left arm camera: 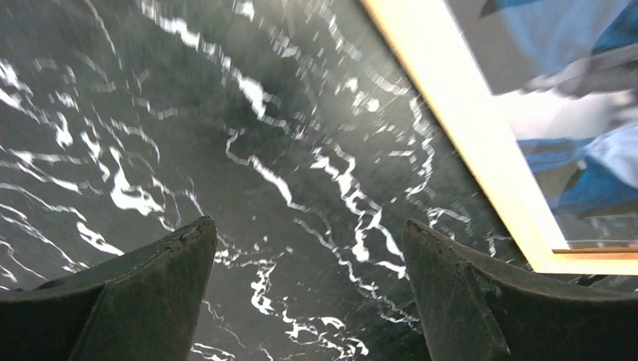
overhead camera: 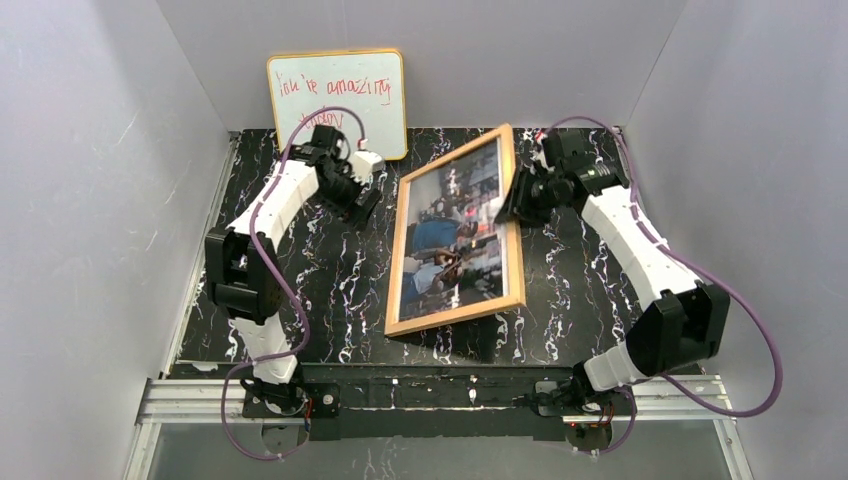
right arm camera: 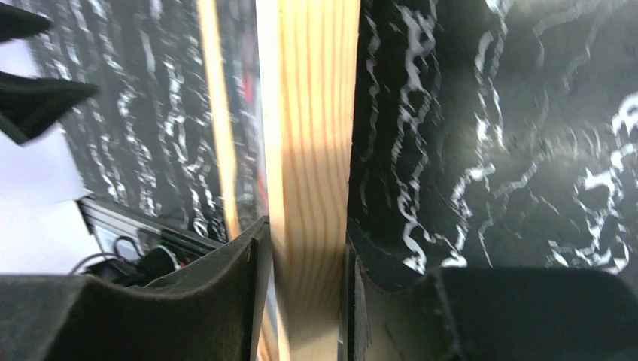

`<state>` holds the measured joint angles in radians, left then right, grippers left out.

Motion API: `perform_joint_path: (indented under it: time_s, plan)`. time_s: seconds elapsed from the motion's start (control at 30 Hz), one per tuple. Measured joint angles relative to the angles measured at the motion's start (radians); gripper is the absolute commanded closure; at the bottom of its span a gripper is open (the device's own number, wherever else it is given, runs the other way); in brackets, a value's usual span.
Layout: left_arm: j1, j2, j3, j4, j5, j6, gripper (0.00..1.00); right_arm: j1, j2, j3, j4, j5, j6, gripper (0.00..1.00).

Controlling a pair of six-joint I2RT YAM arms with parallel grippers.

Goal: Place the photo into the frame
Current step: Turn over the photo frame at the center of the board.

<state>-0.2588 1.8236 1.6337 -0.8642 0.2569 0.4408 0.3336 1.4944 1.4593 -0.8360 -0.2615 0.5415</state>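
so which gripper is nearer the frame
Right. The right gripper clamps the frame on its right rail, one finger on each side of the wood. The left gripper hangs open over the table off the frame's left side, not touching it.

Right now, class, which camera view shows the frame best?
Top external: the whole frame shows, with all four sides. The left wrist view catches only one blurred corner of it. The right wrist view shows only a strip of its wood, gripped in the right tool.
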Motion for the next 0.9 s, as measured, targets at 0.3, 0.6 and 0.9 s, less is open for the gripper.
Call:
perform_joint_path:
  time_s: [0.3,0.6,0.9]
  plan:
    - [0.207,0.0,-0.177,0.026,0.055,0.121,0.08,-0.032,-0.134,-0.381,0.163,-0.056,0.024,0.65]
    - [0.233,-0.045,-0.303,0.061,0.093,0.167,0.02,-0.051,-0.12,-0.548,0.374,-0.131,0.042,0.61]
    - [0.267,-0.102,-0.442,0.203,0.102,0.115,0.02,-0.069,-0.019,-0.6,0.478,-0.048,0.028,0.3]
